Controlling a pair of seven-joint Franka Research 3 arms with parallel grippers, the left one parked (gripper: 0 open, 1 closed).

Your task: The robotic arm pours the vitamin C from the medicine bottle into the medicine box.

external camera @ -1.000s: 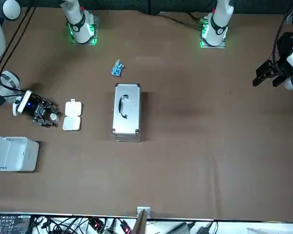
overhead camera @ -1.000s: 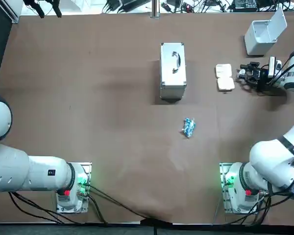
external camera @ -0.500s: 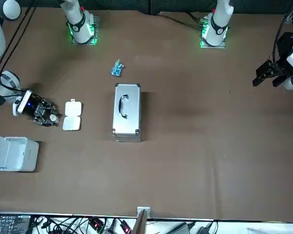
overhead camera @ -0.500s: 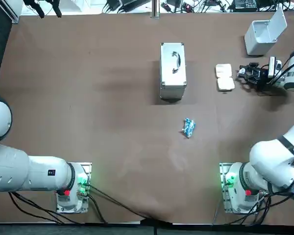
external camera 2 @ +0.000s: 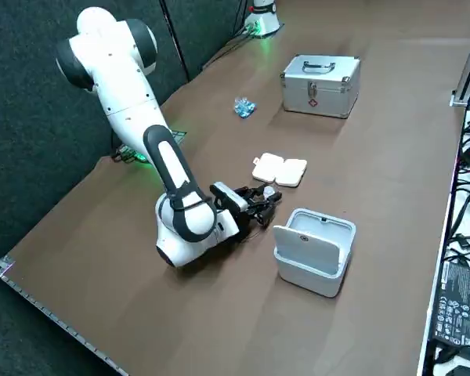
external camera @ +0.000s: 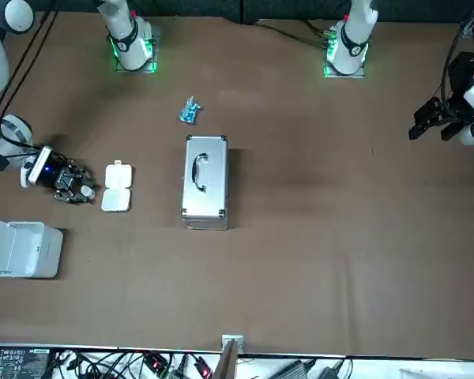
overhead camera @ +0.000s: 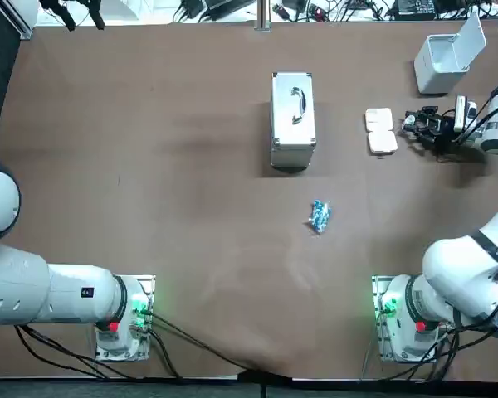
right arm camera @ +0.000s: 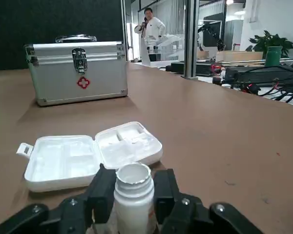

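Observation:
My right gripper (right arm camera: 135, 191) lies low over the table and is shut on a white medicine bottle (right arm camera: 133, 194). The bottle stands upright with its mouth uncapped. Just beyond it the white medicine box (right arm camera: 90, 153) lies open and flat, its compartments showing. In the top view the gripper (overhead camera: 417, 124) sits right of the box (overhead camera: 381, 131) at the table's far right. The front view puts the gripper (external camera: 77, 188) left of the box (external camera: 116, 187). In the right side view the gripper (external camera 2: 266, 200) is close to the box (external camera 2: 280, 169).
A silver first-aid case (overhead camera: 293, 118) stands mid-table, with a blue packet (overhead camera: 319, 215) nearer the bases. A white open-lidded bin (overhead camera: 448, 56) sits at the far right corner, close behind the gripper (external camera 2: 313, 251). A person stands in the room beyond the table (right arm camera: 150, 30).
The right gripper has shifted very slightly beside the medicine box while holding the bottle. Nothing else on the table has moved.

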